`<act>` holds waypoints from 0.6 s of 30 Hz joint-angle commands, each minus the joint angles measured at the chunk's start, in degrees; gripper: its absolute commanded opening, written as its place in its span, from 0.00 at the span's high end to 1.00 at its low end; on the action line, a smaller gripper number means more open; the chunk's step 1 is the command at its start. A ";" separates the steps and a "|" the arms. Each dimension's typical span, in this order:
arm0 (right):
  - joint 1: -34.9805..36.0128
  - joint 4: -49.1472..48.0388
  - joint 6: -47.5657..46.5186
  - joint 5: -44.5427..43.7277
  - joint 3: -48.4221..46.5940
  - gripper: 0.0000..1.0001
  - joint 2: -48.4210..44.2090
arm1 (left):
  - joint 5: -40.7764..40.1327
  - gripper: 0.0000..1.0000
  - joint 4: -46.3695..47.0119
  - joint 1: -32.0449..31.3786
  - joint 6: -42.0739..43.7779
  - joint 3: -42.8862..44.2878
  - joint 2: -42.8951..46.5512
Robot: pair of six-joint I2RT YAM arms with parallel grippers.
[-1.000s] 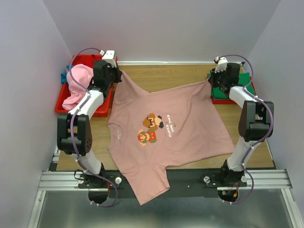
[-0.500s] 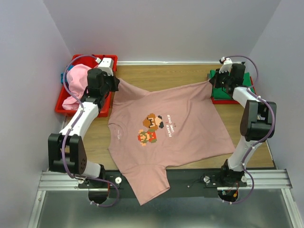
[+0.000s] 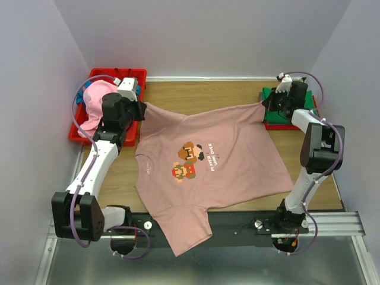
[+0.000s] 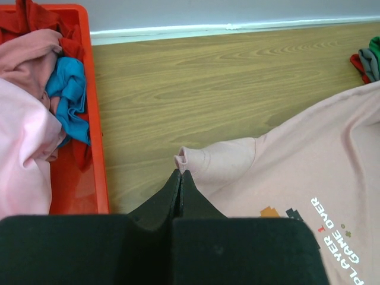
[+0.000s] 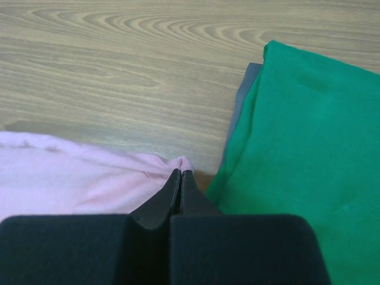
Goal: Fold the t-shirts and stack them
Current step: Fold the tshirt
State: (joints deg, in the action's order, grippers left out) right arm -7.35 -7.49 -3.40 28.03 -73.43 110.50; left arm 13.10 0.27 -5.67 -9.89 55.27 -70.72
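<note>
The large dusty-pink t-shirt (image 3: 208, 160) with the pixel game print lies spread across the wooden table, one part hanging over the near edge. My left gripper (image 3: 142, 107) is shut on its far left sleeve tip (image 4: 181, 159). My right gripper (image 3: 265, 103) is shut on its far right corner (image 5: 178, 164). A folded green t-shirt (image 5: 309, 148) lies on a red one (image 3: 279, 124) at the far right. Brighter pink (image 4: 24, 142), blue (image 4: 68, 98) and red (image 4: 41, 15) tees fill the bin.
A red plastic bin (image 3: 80, 127) stands at the far left against the wall, close beside my left gripper. Bare wooden table (image 3: 202, 95) runs along the back wall between the grippers. Walls close in on three sides.
My left gripper has pulled back and up from the bin's far end, keeping the sleeve. My right gripper turned slightly, still holding the corner. The shirt is drawn tighter.
</note>
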 commanded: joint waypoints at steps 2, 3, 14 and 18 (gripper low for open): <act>-1.43 -2.71 1.81 1.94 0.30 1.00 1.12 | 1.84 1.00 -2.03 0.31 -0.04 -1.39 2.25; -1.61 -2.80 2.08 2.20 0.30 1.00 1.12 | 1.93 1.00 -2.21 0.31 -0.04 -1.56 2.34; -2.75 -4.20 2.87 5.36 0.83 0.99 2.62 | 6.05 1.00 -4.49 0.22 -2.41 -4.11 7.34; -3.37 -4.73 3.22 6.60 1.27 0.99 2.97 | 6.94 1.00 -5.37 0.22 -3.82 -5.17 9.45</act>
State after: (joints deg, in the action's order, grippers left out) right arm -9.63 -10.00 -0.97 32.16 -73.23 111.90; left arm 17.28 -3.55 -5.69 -11.92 50.94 -63.61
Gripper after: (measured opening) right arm 0.005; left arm 0.006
